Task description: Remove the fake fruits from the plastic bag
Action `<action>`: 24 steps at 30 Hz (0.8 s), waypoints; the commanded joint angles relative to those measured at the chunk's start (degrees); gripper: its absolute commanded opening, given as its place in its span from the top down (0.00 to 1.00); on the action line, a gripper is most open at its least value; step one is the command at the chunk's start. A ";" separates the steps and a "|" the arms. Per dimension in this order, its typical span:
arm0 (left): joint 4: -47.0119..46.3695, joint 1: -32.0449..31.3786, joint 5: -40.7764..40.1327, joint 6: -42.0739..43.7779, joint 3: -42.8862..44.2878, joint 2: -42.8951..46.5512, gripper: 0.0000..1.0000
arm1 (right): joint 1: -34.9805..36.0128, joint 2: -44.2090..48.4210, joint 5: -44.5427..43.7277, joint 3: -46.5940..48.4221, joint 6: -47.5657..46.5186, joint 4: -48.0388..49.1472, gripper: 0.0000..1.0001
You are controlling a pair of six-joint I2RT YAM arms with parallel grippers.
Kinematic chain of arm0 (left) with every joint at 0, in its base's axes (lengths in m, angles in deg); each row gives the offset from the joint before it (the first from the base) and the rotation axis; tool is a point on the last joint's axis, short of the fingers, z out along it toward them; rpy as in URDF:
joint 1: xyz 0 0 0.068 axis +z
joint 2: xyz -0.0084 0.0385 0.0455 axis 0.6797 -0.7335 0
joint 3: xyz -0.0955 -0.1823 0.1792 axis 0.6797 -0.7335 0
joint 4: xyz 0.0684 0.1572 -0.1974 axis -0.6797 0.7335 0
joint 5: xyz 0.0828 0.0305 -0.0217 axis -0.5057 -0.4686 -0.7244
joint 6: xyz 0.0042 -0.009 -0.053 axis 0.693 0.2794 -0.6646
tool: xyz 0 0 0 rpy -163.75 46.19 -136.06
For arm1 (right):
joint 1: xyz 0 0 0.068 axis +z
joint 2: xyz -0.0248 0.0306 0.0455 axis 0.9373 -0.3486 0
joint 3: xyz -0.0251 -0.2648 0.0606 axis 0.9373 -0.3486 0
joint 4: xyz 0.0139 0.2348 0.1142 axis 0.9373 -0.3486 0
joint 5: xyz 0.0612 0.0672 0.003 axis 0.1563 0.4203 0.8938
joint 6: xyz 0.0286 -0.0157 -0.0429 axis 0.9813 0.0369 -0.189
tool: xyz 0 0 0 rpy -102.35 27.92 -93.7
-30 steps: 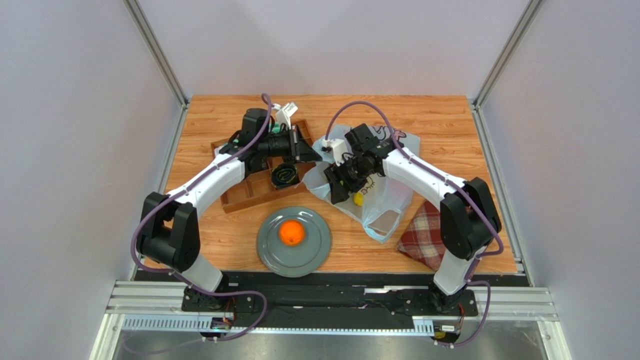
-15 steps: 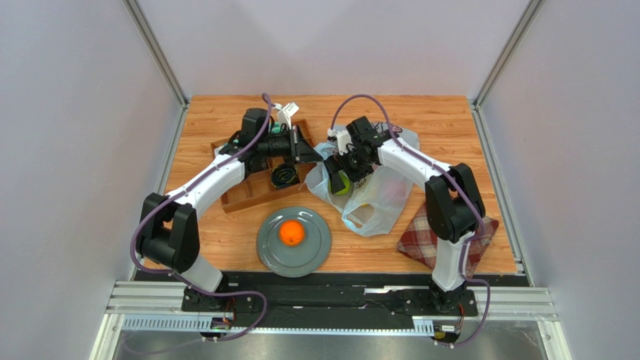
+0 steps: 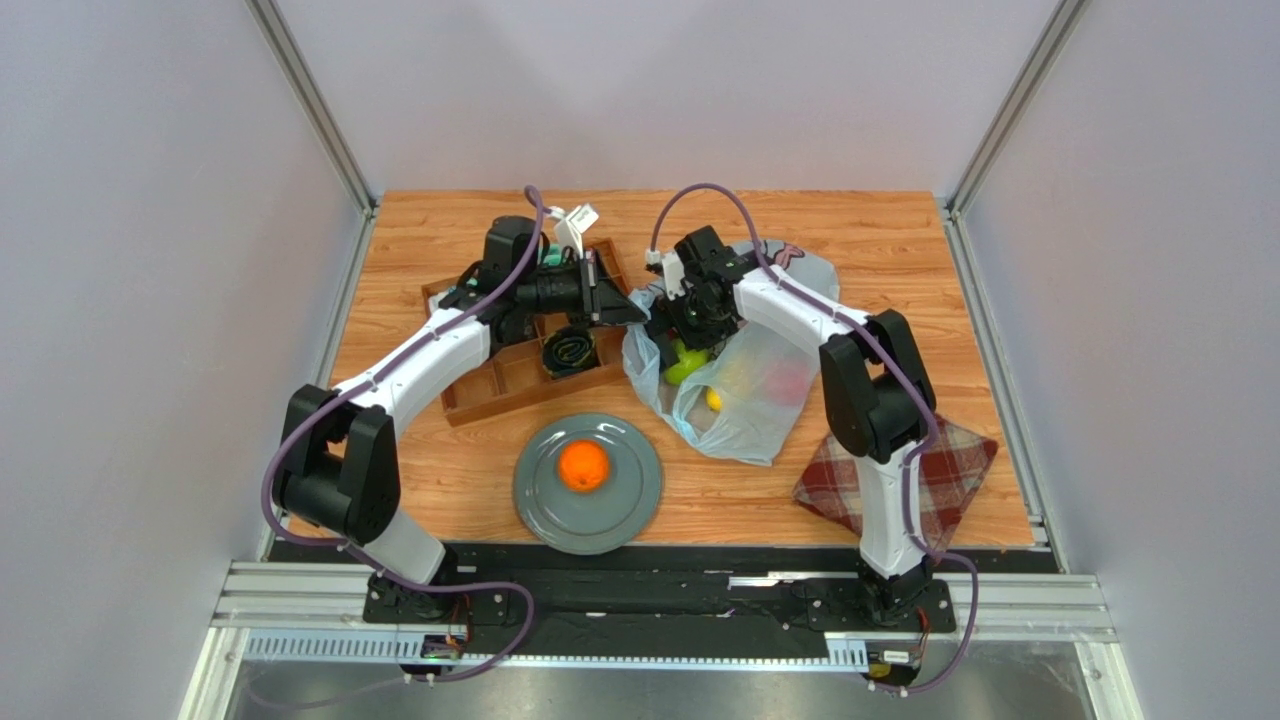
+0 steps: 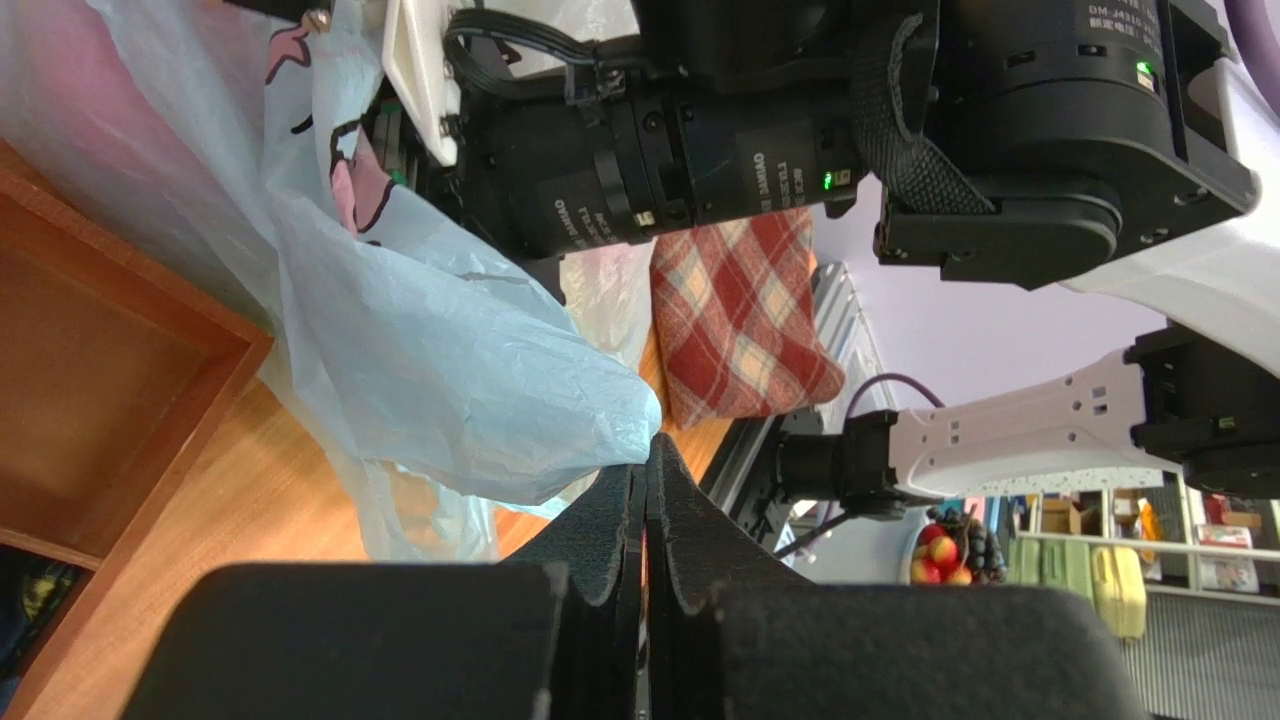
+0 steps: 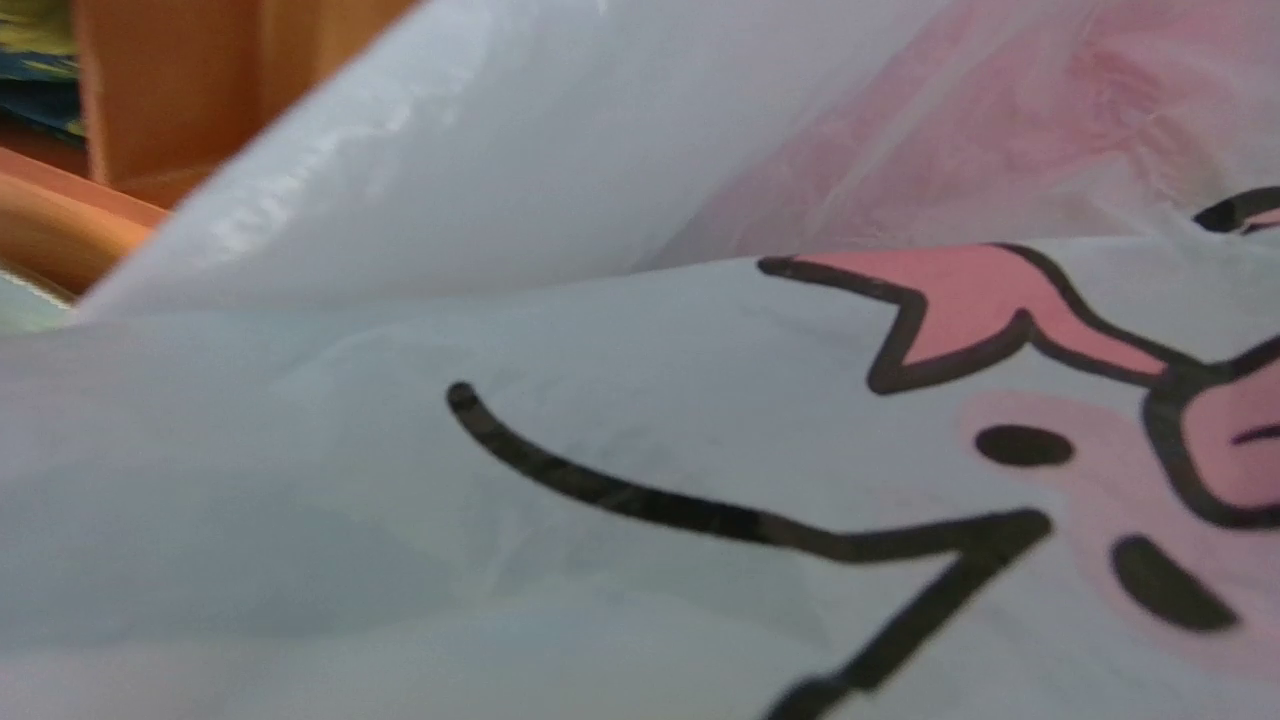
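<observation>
Left jaws tight on plastic bag (image 4: pixel 451 360) edge

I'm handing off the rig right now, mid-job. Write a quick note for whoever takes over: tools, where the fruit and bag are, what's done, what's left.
Left tool: shut, apparently pinching the rim of the plastic bag beside the wooden tray.
Right tool: at the bag's mouth; it is wide open.
Done: one orange sits on the grey plate.
Left: a green fruit and a yellow fruit lie inside the bag, with something reddish showing through the plastic. All of that has to come out.
</observation>
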 commanded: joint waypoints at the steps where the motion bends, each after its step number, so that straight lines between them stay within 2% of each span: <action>1: -1.93 0.18 0.90 -0.21 0.82 -0.59 1.00 | 0.46 3.10 -5.06 0.52 -4.31 -1.28 0.12; 6: -5.88 0.27 0.19 -1.88 1.00 -2.26 1.00 | 0.54 12.58 -4.36 -2.65 -6.35 -4.27 0.26; 11: -7.56 0.27 -0.16 -3.64 1.79 -3.76 1.00 | 2.47 20.68 -2.60 -6.69 -8.19 -7.43 0.31; 17: -8.08 0.79 -0.07 -3.38 3.19 -5.16 1.00 | 2.92 27.63 6.60 -4.50 -11.97 -15.25 0.30; 19: -8.09 1.15 0.54 -2.68 4.33 -5.95 1.00 | 3.01 29.48 9.17 -4.50 -13.91 -15.09 0.31; 22: -6.86 2.55 1.07 -1.89 6.61 -7.80 1.00 | 3.97 33.08 18.29 -6.34 -16.79 -12.63 0.30; 24: -6.33 3.69 1.51 -1.62 7.67 -9.03 1.00 | 7.81 33.62 22.53 -7.83 -19.09 -10.78 0.29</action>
